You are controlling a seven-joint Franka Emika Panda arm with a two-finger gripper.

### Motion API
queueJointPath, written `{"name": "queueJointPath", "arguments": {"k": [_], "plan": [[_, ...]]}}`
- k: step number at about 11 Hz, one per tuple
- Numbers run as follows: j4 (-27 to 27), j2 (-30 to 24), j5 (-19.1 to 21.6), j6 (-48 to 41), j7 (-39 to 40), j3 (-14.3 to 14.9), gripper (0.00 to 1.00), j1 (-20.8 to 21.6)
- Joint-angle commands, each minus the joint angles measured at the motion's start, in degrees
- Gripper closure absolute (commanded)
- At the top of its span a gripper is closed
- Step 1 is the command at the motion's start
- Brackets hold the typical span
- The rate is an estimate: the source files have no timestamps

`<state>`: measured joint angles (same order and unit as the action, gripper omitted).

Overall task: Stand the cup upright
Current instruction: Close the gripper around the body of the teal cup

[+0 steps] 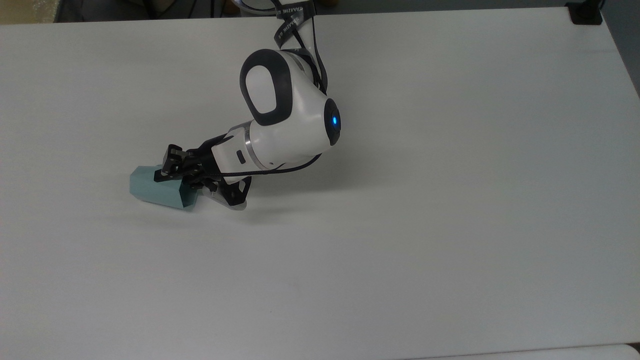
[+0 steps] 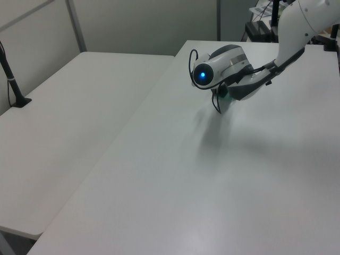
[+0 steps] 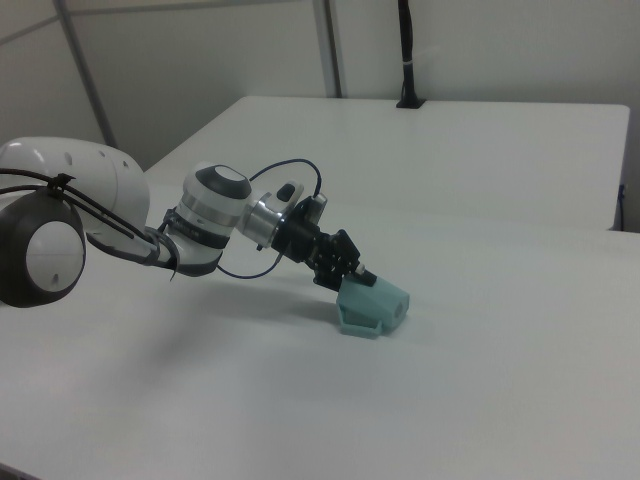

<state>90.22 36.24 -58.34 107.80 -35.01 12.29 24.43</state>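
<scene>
I have the claw (image 1: 172, 167) down low at the cup (image 1: 159, 188), which lies on its side on the white counter (image 1: 450, 200). In the top view the cup sits right under and just past the claw's tip, its wider mouth end turned back toward the wrist and its narrower base pointing away. In the right view the claw (image 3: 350, 270) meets the cup (image 3: 372, 304) at its upper edge, touching or very nearly so. I cannot tell whether the claw is spread, narrowed or gripping the rim; its tip is too dark and crowded against the plastic to read.

The arm comes in at a shallow slant, and I take that as deliberate: a cup lying flat offers its rim sideways, so a steep approach would find nothing to pinch. My read is that the grasp is being settled, with the lift and turn to upright not yet begun. The light plastic may skid if pushed.
</scene>
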Motion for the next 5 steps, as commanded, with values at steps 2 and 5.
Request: {"name": "queueJointPath", "arguments": {"k": [2,5], "plan": [[2.58,-6.59,2.69,0.57,-1.20,-0.16,1.00,-0.26],[4.79,-15.47,11.71,1.27,1.52,-0.25,1.00,-2.54]]}}
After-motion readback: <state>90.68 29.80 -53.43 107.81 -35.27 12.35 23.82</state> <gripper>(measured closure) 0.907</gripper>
